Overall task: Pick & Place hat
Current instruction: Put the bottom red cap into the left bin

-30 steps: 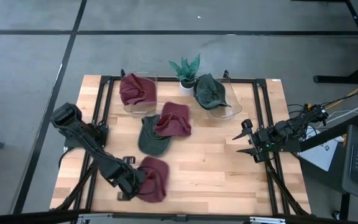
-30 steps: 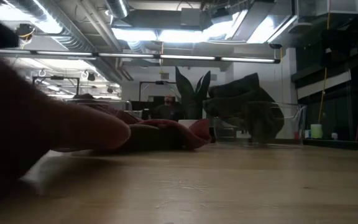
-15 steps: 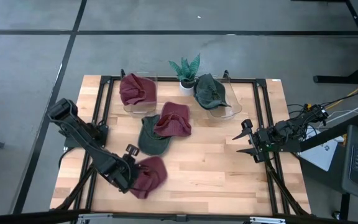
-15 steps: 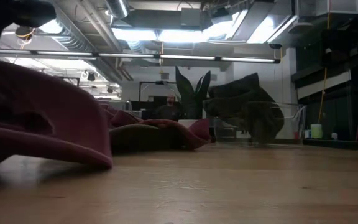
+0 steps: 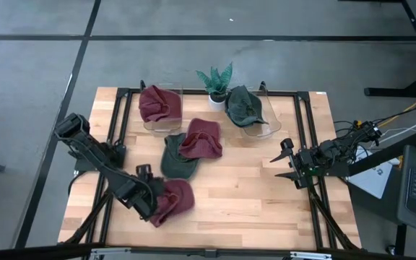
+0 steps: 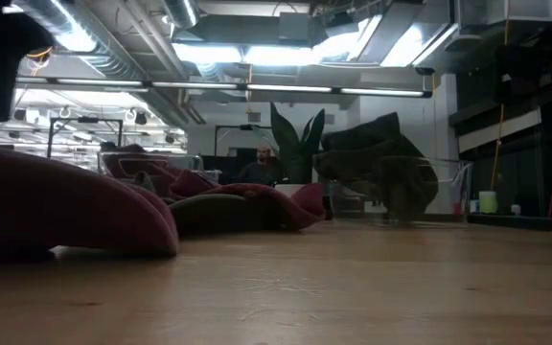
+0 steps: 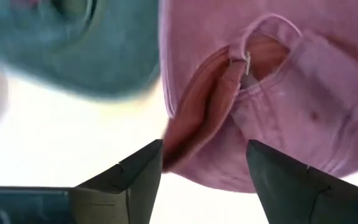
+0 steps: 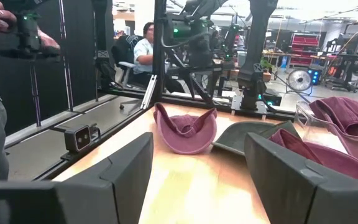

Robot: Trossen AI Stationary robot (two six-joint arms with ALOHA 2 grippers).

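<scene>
A maroon hat lies flat on the wooden table near its front edge, left of centre; the low view shows the hat resting on its brim and crown. My left gripper is open just left of it. In the left wrist view its fingers stand on either side of the hat's back edge with the strap opening, raised a little above it. My right gripper waits open at the table's right side.
At mid-table another maroon hat overlaps a green hat. Two clear bins stand at the far edge, one with a maroon hat, one with a green hat. A small plant stands between them. A person sits beyond the table.
My left gripper has drawn a little toward the table's far edge, first tipping the maroon hat up off the board. It has then let go and risen. The hat has settled flat on the table, slightly farther from the front edge.
</scene>
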